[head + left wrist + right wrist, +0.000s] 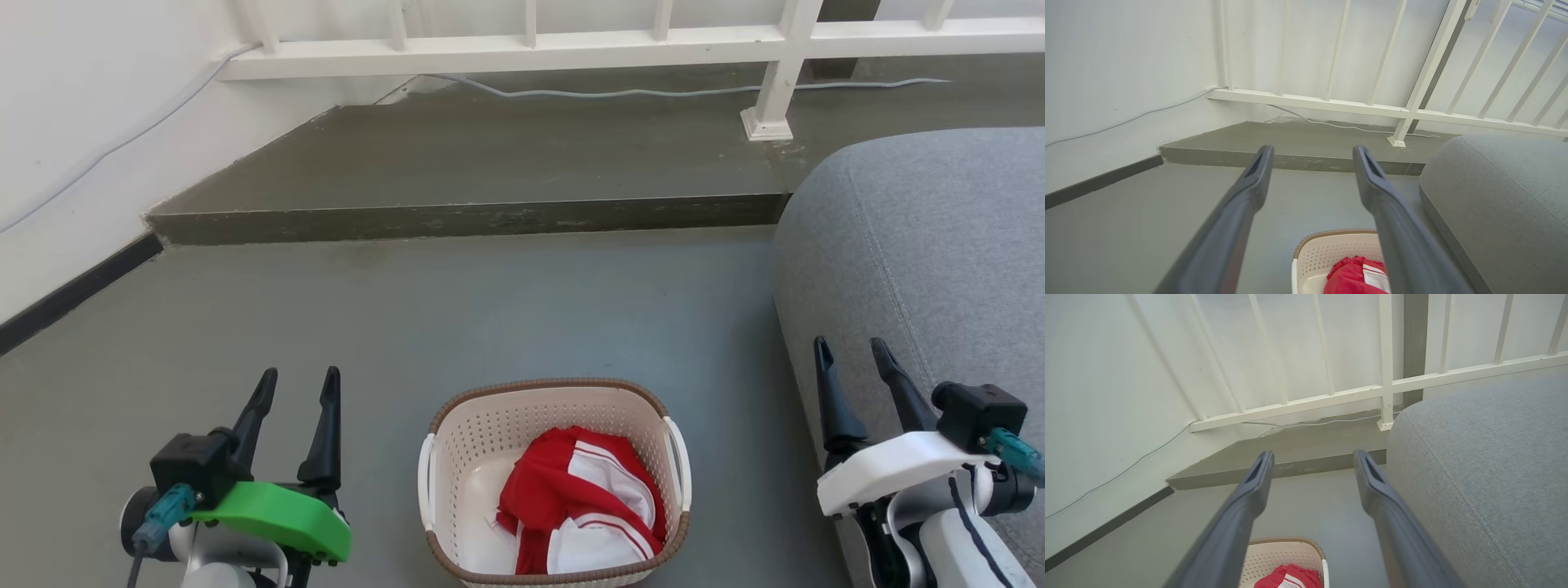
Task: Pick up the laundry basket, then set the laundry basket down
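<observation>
The laundry basket (522, 416) sits on the floor (490, 310) between the left claw (300, 374) and the right claw (849, 345), both spread and empty. Each should reach inward for its nearest handle (425, 474), then both lift evenly.

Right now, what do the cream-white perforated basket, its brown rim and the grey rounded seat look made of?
The cream-white perforated basket looks like smooth moulded plastic: even holes, slight sheen. Its brown rim has a woven texture, possibly wicker, more likely moulded plastic. The grey rounded seat looks upholstered in matte woven fabric, with a stitched seam.
</observation>
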Tool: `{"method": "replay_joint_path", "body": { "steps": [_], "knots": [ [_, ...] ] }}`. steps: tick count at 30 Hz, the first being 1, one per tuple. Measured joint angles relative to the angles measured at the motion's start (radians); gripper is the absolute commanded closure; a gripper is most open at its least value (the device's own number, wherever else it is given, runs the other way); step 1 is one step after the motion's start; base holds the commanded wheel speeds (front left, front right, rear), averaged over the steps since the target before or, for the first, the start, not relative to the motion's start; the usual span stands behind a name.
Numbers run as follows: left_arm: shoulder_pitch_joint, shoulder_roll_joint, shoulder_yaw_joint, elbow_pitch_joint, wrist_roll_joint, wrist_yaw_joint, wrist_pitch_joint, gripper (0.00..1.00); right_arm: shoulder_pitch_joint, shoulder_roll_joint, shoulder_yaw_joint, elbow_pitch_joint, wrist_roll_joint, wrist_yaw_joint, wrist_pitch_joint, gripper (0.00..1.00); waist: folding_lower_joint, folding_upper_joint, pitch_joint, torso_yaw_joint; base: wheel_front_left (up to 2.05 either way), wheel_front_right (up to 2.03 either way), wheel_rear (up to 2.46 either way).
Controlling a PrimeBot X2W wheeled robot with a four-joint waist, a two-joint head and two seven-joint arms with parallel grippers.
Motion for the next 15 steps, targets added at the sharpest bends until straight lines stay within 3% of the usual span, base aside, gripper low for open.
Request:
{"method": "replay_joint_path", "body": {
  "steps": [15],
  "knots": [
    [0.003, -0.004, -0.026, 0.031, 0.147, 0.040, -0.047, 0.00, 0.008, 0.004, 0.014, 0.007, -0.174, -0.016, -0.050, 0.00, 0.0000, 0.0000, -0.001, -0.008, 0.00, 0.00, 0.00]
  ]
}}
